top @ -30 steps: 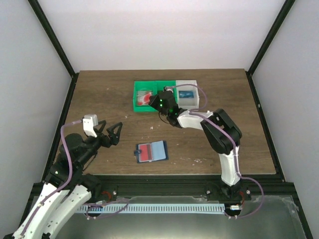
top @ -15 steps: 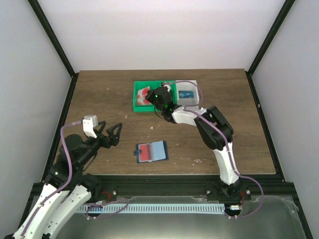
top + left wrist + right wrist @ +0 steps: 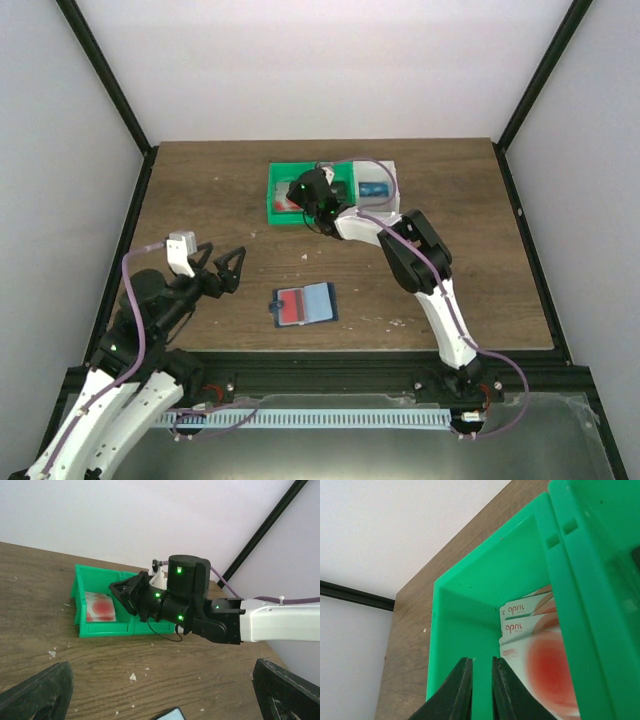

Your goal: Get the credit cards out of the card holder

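**Overhead:** The left gripper (image 3: 225,260) hangs above the wooden table (image 3: 200,190), jaws spread wide and holding nothing. To the right of those jaws and well apart from them, the card holder (image 3: 305,305) lies open and flat, with one red card (image 3: 291,309) in its left half. The right gripper (image 3: 302,190) reaches into the green bin (image 3: 290,220) at the far side, and its wrist hides much of the bin. One white bin (image 3: 395,205) stands against the green one, to the right of those jaws, with one blue card (image 3: 375,189) in it.

**Left wrist:** The two left fingers (image 3: 40,692) frame the view from its bottom corners. Ahead of them, the right gripper's black jaws taper to a point above red-and-white cards (image 3: 100,607) in the green bin's left compartment. A corner of the card holder shows between the left fingers.

**Right wrist:** The right jaws are drawn almost together with only a slit between them, and they grip nothing. Just right of their tips, three overlapping red-and-white cards lie on the bin floor. The bin's divider wall rises on the cards' far side.
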